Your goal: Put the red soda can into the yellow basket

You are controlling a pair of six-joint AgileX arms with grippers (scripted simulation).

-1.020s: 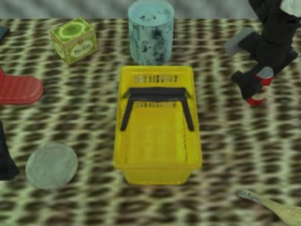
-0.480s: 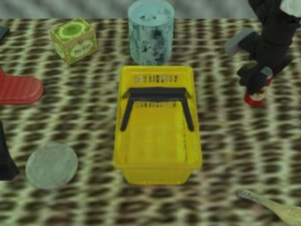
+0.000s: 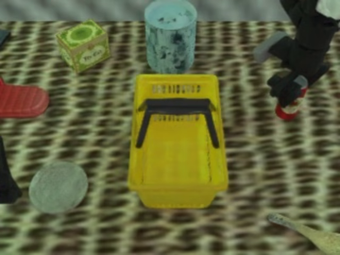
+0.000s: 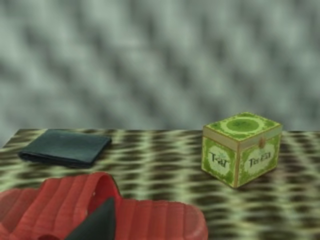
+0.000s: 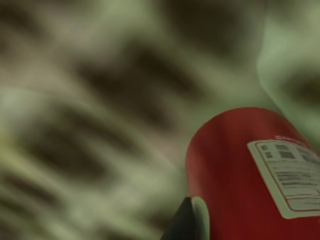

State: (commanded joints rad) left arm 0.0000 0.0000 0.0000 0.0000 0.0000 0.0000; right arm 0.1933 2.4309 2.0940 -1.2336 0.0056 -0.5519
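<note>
Black at the bench's left edge, our left gripper (image 3: 7,186) is sitting parked; we cannot tell how its fingers stand. Centre bench, the yellow basket (image 3: 178,188) is waiting, its black handle (image 3: 177,106) folded across the far half. Far right, our right gripper (image 3: 289,91) is pinching the red soda can (image 3: 289,109). We are aiming to lift high and enter the basket nearer than the handle.

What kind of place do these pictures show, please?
Probably a rendered tabletop test scene, not a real room: a patterned table holds unrelated items, such as a yellow basket, a red slipper and a tea box.
</note>
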